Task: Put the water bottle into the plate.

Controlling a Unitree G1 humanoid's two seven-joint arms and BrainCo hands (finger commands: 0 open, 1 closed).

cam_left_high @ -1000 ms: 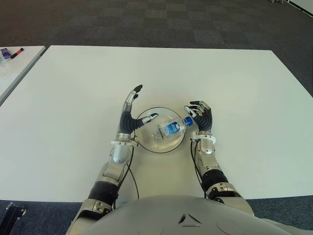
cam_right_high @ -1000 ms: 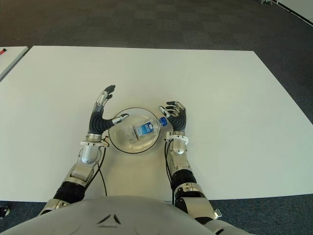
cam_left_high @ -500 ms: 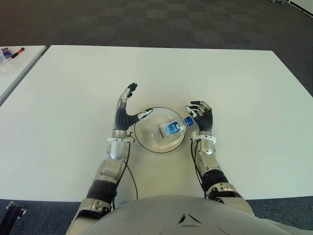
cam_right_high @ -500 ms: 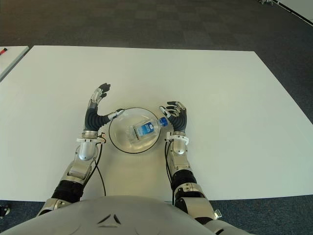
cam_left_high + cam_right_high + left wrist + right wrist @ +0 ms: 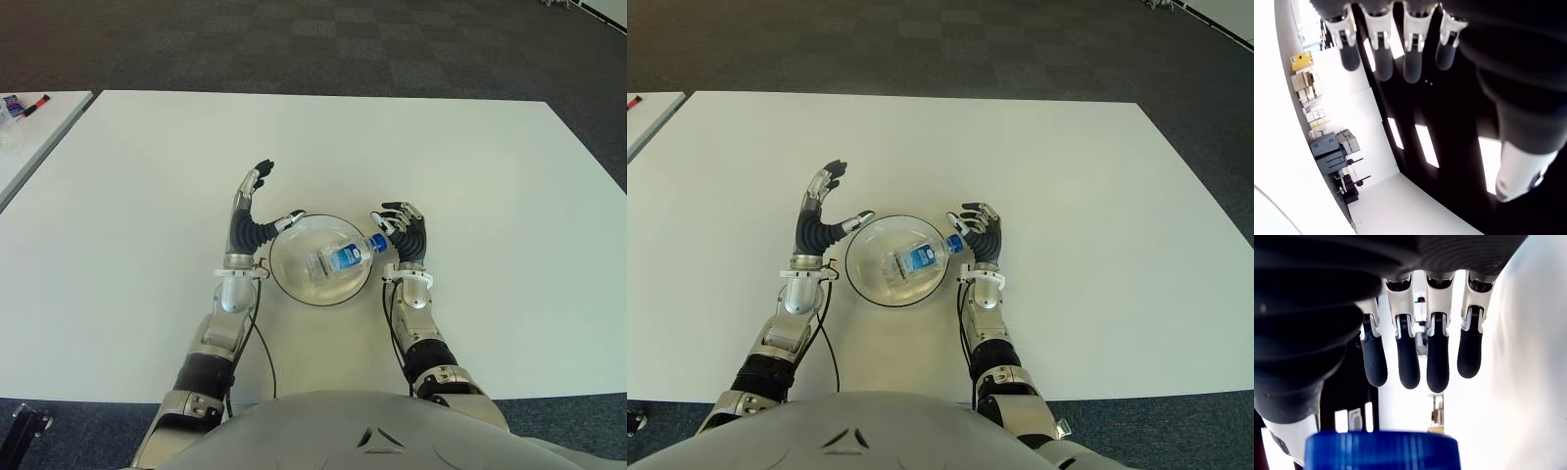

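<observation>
The clear water bottle [image 5: 338,259], with a blue label and blue cap, lies on its side inside the round glass plate [image 5: 294,292] in front of me. My left hand [image 5: 245,211] stands just left of the plate's rim, fingers straight and thumb pointing toward the rim, holding nothing. In its wrist view the fingers [image 5: 1381,54] are spread with nothing between them. My right hand [image 5: 404,230] is at the plate's right edge beside the cap, fingers loosely bent. The right wrist view shows the blue cap [image 5: 1382,450] close below relaxed fingers [image 5: 1437,357], not grasped.
The white table [image 5: 470,176] stretches wide on all sides of the plate. A second white table [image 5: 29,137] at the far left carries markers [image 5: 24,105]. Dark carpet lies beyond the far edge.
My left hand has drawn back to the left, away from the plate, its thumb leaving the bowl's inside. The bottle, plate and right hand have stayed put.
</observation>
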